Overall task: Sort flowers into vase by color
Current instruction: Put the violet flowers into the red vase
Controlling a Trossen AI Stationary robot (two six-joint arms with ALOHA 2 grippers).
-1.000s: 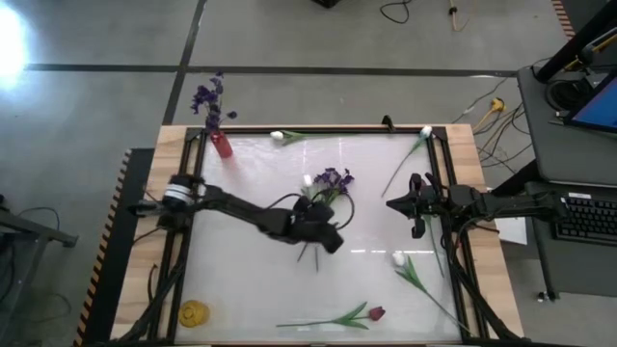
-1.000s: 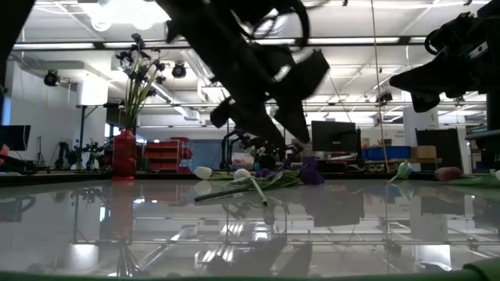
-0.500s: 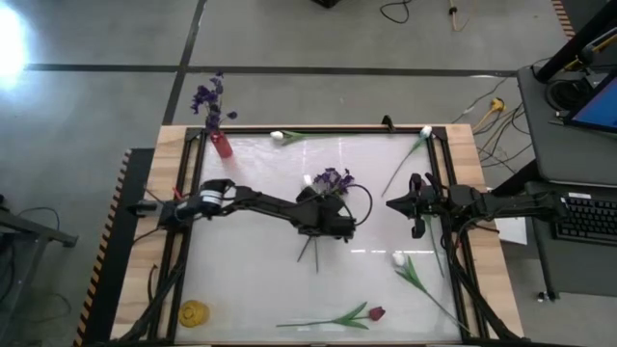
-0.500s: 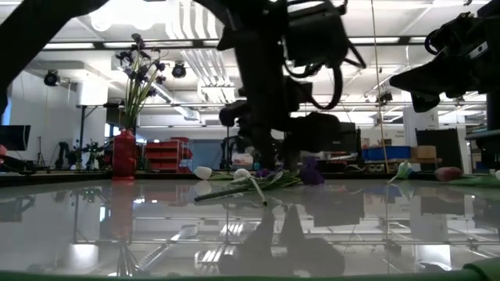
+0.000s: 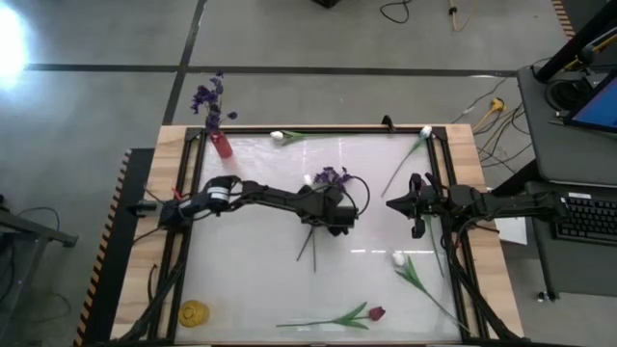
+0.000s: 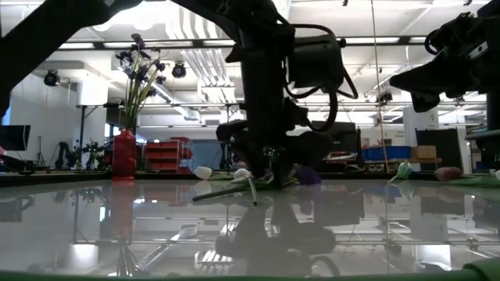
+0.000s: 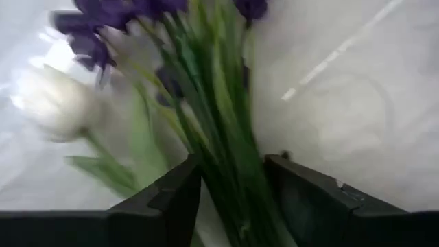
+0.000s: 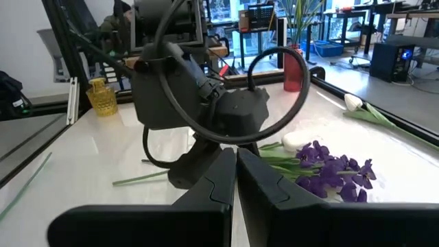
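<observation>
The purple bunch [image 5: 333, 176] lies mid-table, its green stems [image 5: 310, 246] running toward the near edge, with a white tulip bud [image 5: 308, 180] beside it. My left gripper [image 5: 328, 207] is down at the table over those stems and open; in the left wrist view my left gripper [image 7: 233, 199] has one finger on each side of the stems [image 7: 226, 137]. The low view shows my left gripper [image 6: 269, 160] at the table top. The dark red tulip [image 5: 376, 313] lies by the near edge. My right gripper [image 5: 390, 203] hovers shut at the right, and the right wrist view also shows my right gripper [image 8: 235, 168] shut. My left gripper comes from above with its fingers [image 7: 171, 202] across the purple bunch's stems [image 7: 236, 185], partway down from the blossoms. The stems lie flat on the table between the open fingers. Whether the fingers touch them, I cannot tell.
A red vase [image 5: 222, 145] with purple flowers stands at the far left corner, and a yellow vase [image 5: 195, 312] at the near left. White tulips lie at the far edge [image 5: 277, 136], the far right [image 5: 425, 131] and the near right [image 5: 398, 258]. A black frame [image 5: 188, 193] rims the table.
My left gripper has moved toward the far edge along the stems, closer to the purple blossoms, and come down to the table top. My right arm has kept still.
</observation>
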